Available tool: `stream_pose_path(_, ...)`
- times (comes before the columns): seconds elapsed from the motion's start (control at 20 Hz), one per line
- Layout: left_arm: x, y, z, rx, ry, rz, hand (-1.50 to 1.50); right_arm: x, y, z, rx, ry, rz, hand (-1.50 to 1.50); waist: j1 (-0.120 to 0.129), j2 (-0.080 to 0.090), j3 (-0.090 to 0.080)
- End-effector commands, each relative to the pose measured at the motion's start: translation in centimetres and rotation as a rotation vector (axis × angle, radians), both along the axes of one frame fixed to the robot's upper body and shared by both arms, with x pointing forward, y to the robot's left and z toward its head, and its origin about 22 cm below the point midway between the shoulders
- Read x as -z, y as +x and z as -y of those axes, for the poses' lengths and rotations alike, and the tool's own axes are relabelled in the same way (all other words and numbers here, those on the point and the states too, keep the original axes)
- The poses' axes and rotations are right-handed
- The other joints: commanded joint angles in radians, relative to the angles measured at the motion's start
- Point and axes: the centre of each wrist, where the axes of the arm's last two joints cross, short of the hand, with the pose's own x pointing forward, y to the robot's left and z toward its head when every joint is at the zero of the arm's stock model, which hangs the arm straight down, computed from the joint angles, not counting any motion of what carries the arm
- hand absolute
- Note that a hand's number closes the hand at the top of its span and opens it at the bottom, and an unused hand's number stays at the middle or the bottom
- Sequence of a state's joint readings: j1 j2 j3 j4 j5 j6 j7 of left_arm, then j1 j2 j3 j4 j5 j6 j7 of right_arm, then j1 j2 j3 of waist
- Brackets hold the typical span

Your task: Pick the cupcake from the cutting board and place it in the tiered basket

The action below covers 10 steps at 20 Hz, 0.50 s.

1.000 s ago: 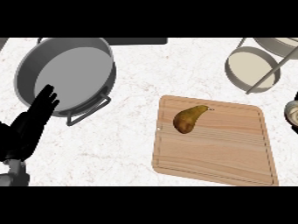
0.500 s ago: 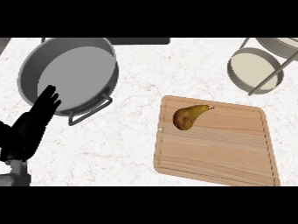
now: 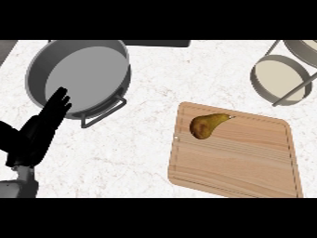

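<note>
With the cupcake and right hand out of view, the left hand (image 3: 34,132), fingers straight and empty left of the board (image 3: 236,160), risked nudging the pot (image 3: 78,76).

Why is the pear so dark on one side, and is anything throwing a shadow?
Head view: the pear is shaded along its lower left, brighter toward the stem; the pot shows a dark inner wall; the left hand is nearly featureless black; the counter is evenly lit, with no strong cast shadows.

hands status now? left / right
Left hand: open, fingers straight, holding nothing, resting by the pot.
Right hand: not in view, so its state cannot be told.
</note>
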<state>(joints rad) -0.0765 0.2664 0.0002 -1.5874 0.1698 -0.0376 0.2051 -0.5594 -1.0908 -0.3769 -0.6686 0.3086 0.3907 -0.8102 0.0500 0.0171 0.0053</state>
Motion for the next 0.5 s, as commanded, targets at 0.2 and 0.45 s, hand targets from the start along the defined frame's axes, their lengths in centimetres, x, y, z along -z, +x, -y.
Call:
stream_pose_path(0.2, 0.2, 0.9, 1.7, 0.004, 0.010, -0.012, 0.00, -1.4, 4.8, -3.5, -0.198, 0.021, -0.042, 1.50, -0.010, -0.007, -0.004)
stream_pose_path(0.45, 0.2, 0.8, 1.9, -0.014, 0.006, -0.017, 0.00, -2.1, 8.9, -8.3, -0.213, 0.028, -0.069, 1.50, -0.024, -0.013, -0.006)
